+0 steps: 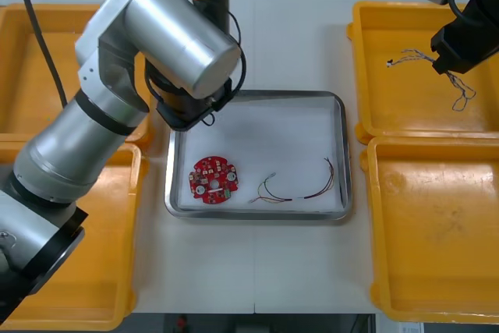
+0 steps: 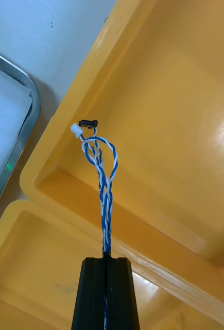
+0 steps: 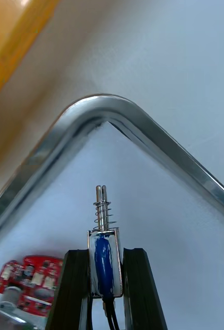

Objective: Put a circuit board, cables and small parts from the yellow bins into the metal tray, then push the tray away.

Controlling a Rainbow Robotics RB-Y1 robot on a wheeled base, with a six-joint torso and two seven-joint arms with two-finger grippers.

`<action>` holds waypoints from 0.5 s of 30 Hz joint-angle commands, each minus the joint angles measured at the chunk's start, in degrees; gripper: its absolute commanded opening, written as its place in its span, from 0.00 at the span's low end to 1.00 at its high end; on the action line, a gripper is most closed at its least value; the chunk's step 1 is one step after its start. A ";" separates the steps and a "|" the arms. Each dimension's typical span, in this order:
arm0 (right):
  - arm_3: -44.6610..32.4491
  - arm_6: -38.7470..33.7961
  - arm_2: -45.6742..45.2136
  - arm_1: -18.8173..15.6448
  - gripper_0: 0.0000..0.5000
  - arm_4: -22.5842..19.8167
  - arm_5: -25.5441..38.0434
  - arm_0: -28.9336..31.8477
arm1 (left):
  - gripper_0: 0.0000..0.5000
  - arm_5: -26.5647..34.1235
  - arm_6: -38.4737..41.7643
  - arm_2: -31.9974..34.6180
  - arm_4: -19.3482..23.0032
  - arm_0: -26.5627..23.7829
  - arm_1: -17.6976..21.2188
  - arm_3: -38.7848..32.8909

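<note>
Hanging over the far left corner of the metal tray (image 1: pixel 343 154), the left gripper (image 3: pixel 105 251) is clamped on a small metal part (image 3: pixel 103 232) with a blue body, a spring and a pin poking out past the fingertips. From where the wrist looks, the tray's shiny rim (image 3: pixel 112 103) bends just beyond the part, above the white lining.

Inside the tray a round red circuit board (image 1: pixel 214 180) lies near the left side, and a red and yellow cable (image 1: pixel 318 193) curls to its right, apart from it.

Over on the right, the right gripper (image 2: pixel 105 259) sits above the far yellow bin (image 1: pixel 405 107), fingers pinched together on a twisted blue and white cable (image 2: pixel 104 180). Its free end, with a white plug and a black one, dangles over the bin floor near the wall. The near right bin (image 1: pixel 437 232) sits alongside.
</note>
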 commanded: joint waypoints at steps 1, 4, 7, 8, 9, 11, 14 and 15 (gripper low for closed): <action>-3.19 2.02 -2.05 -2.97 0.00 -1.42 0.84 0.77 | 0.00 -2.56 0.82 -3.56 -4.15 0.89 -2.53 -1.73; -3.71 2.02 -2.23 -3.14 0.00 -2.03 1.28 0.77 | 0.00 -4.06 0.82 -4.97 -6.09 1.68 -2.62 -1.73; -4.33 2.02 -2.49 -3.14 0.00 -2.47 1.63 0.77 | 0.00 -5.11 0.82 -5.93 -6.70 2.29 -2.62 -1.64; -4.50 2.02 -2.49 -3.14 0.00 -2.65 1.72 0.77 | 0.00 -5.64 0.82 -6.29 -7.05 2.56 -2.62 -1.64; -4.50 2.02 -2.49 -3.14 0.00 -2.73 1.81 0.77 | 0.00 -5.82 0.82 -6.46 -7.32 2.64 -2.62 -1.55; -4.50 2.02 -2.49 -3.14 0.00 -2.91 1.90 0.77 | 0.00 -6.69 0.82 -7.43 -8.37 2.99 -2.62 -1.12; -4.59 2.02 -2.49 -3.14 0.00 -2.91 1.90 0.77 | 0.00 -7.49 0.82 -8.48 -8.63 3.17 -2.62 0.12; -4.50 1.94 -2.49 -3.14 0.00 -2.91 1.90 0.77 | 0.00 -7.66 0.82 -8.92 -8.63 3.17 -2.62 0.55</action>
